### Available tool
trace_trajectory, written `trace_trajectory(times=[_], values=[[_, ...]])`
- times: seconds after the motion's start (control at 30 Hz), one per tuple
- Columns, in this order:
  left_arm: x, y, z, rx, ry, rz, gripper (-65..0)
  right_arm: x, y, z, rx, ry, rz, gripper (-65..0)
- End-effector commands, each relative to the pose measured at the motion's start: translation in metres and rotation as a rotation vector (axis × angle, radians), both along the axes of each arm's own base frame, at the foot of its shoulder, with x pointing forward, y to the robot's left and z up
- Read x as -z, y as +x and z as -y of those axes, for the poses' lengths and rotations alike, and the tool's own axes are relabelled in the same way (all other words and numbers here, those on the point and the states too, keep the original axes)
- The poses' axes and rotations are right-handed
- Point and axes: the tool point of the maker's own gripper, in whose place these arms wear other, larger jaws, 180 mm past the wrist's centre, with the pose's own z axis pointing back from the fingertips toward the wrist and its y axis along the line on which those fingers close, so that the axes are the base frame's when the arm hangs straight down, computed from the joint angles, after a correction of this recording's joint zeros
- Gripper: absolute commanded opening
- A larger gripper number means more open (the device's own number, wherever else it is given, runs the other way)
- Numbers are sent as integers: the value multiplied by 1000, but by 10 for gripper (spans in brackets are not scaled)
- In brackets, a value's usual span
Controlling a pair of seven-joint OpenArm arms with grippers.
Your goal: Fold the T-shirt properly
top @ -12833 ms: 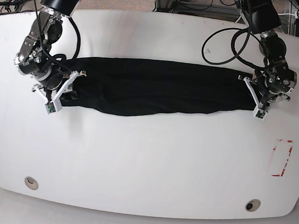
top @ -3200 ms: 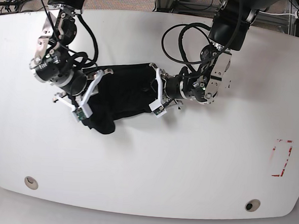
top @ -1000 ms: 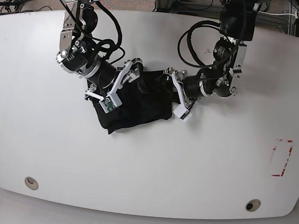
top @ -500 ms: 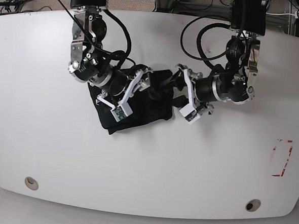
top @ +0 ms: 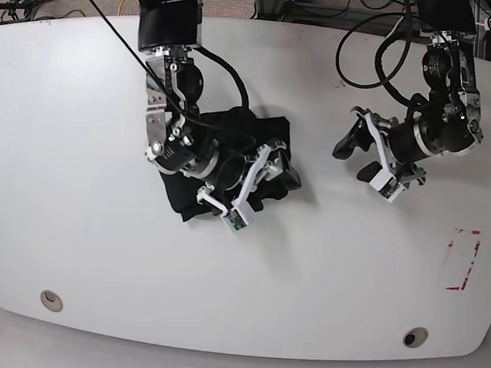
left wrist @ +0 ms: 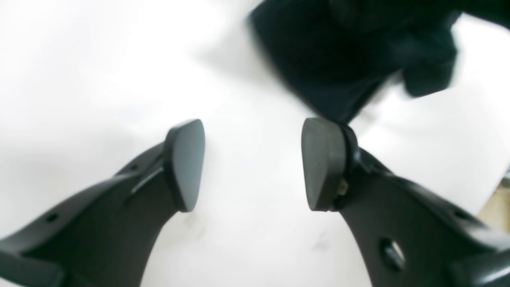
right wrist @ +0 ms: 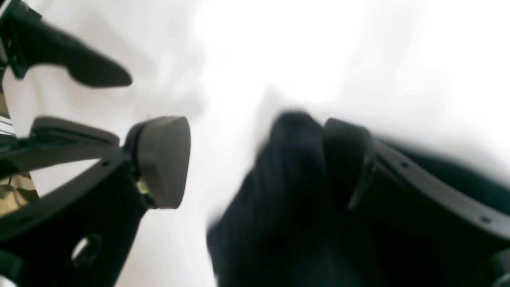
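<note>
The black T-shirt (top: 257, 128) lies bunched in a compact bundle left of the table's middle. My right gripper (top: 281, 168) is at the bundle's right edge, open. In the right wrist view a fold of the T-shirt (right wrist: 287, 199) lies well below one of the fingers (right wrist: 350, 159), and bare table shows beside the other. My left gripper (top: 354, 157) hovers apart to the right of the bundle, open and empty. The left wrist view shows my left gripper (left wrist: 253, 163) over bare white table, the T-shirt (left wrist: 338, 52) ahead of it.
The white table (top: 100, 250) has a red-marked rectangle (top: 463, 260) near its right edge and two round holes (top: 51, 299) (top: 414, 337) near the front. Cables hang behind the arms at the far edge.
My left gripper has pulled away to the right, off the T-shirt. My right gripper has swung across the bundle to its right edge. The bundle has shifted slightly.
</note>
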Motion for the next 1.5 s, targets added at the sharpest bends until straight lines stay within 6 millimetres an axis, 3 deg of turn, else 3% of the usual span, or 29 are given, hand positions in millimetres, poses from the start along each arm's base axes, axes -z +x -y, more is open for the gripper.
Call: trace_trajectory(times=[0.0,0.23,0.37,0.47,0.57,0.6,0.7,0.77,0.83,0.9,1.03,1.13,1.47], values=[[-12,5,-15,-23,8,44,-290,-22,13,-9,-12,44,54,-162],[-13,5,-32,-36,50,44,-292,-52,15,-4,-11,41,151,-162],[-14,6,-30,-35,46,49,-306,-41,5,17,-1,-14,152,-171],[-15,7,-25,-37,28,54,-357,-36,-6,34,5,-57,164,-243],[-27,21,-15,-47,-15,108,-396,-31,-19,48,11,-93,166,-358],[-32,28,-13,-58,-16,139,-407,-28,-25,56,23,-101,160,-428],[-32,39,-8,-92,-16,175,-411,-20,-42,66,36,-114,139,-544],[-24,45,-4,-123,-15,164,-410,-14,-53,67,37,-115,118,-558],[-21,53,0,-161,-26,151,-406,-9,-63,66,34,-115,100,-523],[-16,58,14,-153,-43,136,-388,-5,-74,68,29,-120,84,-442],[-3,58,41,-115,-85,90,-267,6,-94,67,24,-119,38,-203],[2,58,59,-115,-140,62,-204,13,-102,68,24,-124,16,-89],[20,54,105,-103,-265,-34,-197,26,-99,84,49,-248,30,-76]])
